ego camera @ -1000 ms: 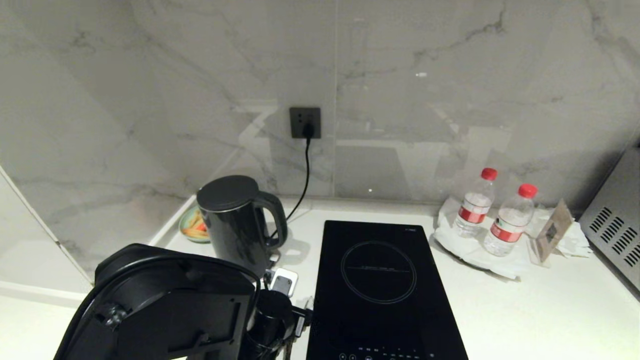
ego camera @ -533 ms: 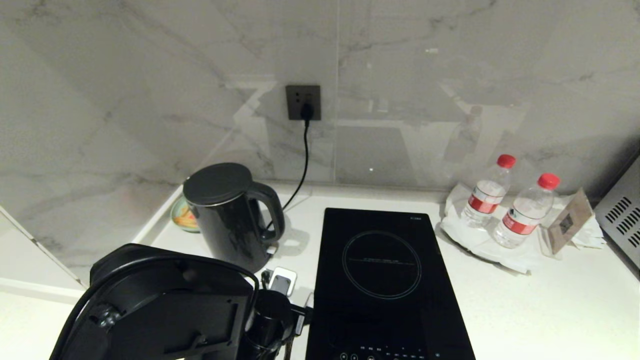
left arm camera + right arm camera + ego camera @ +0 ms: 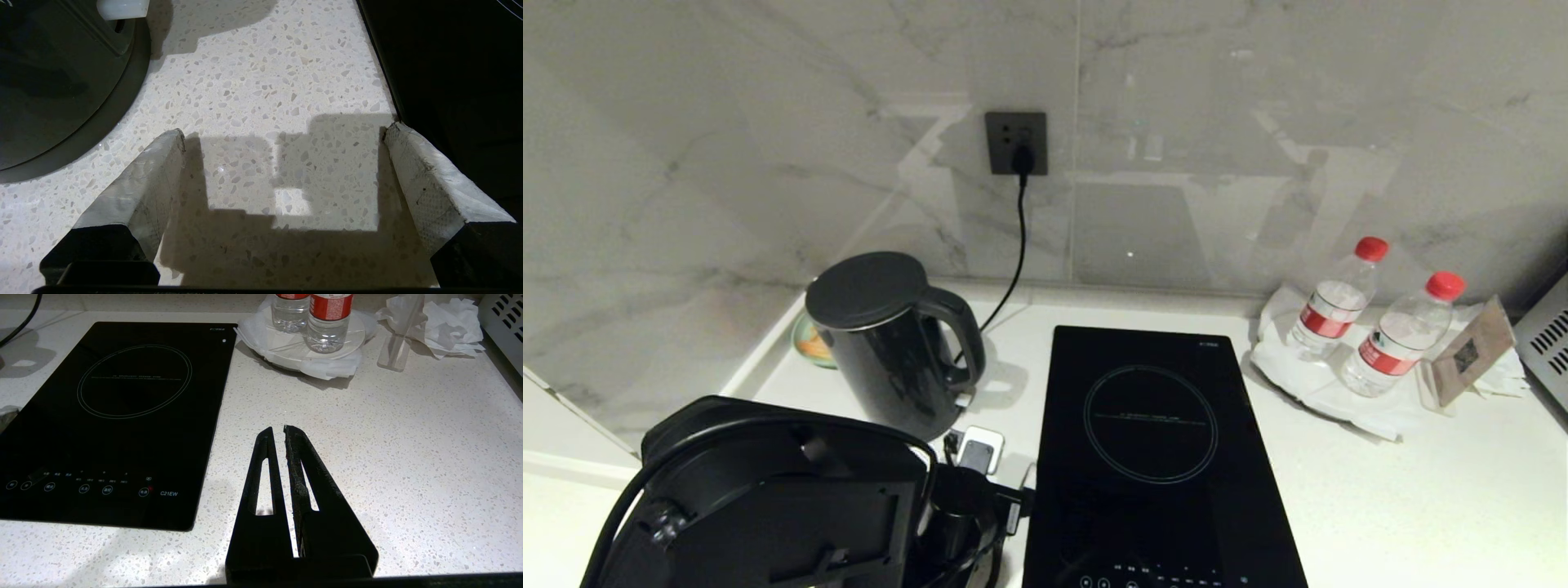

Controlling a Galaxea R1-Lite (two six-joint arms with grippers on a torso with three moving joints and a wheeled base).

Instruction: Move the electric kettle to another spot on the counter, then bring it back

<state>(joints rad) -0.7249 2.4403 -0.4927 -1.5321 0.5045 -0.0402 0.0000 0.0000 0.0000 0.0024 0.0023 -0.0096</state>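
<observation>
The glossy black electric kettle stands upright at the back left of the white speckled counter, its loop handle turned toward the hob. My left arm fills the near left corner, in front of the kettle. In the left wrist view the left gripper is open just above bare counter, with nothing between its white-wrapped fingers. The round black base under the kettle lies off to one side of it and the hob's edge to the other. My right gripper hangs shut and empty over the counter beside the hob.
A black induction hob lies mid-counter. Two red-capped water bottles stand on a paper-lined plate at the back right, beside a card stand and a vented metal appliance. A cord runs from the wall socket to behind the kettle. A small dish sits behind it.
The whole head view has shifted: socket and kettle sit higher and the bottles further right, so the camera moved. The left arm has kept its place in front of the kettle.
</observation>
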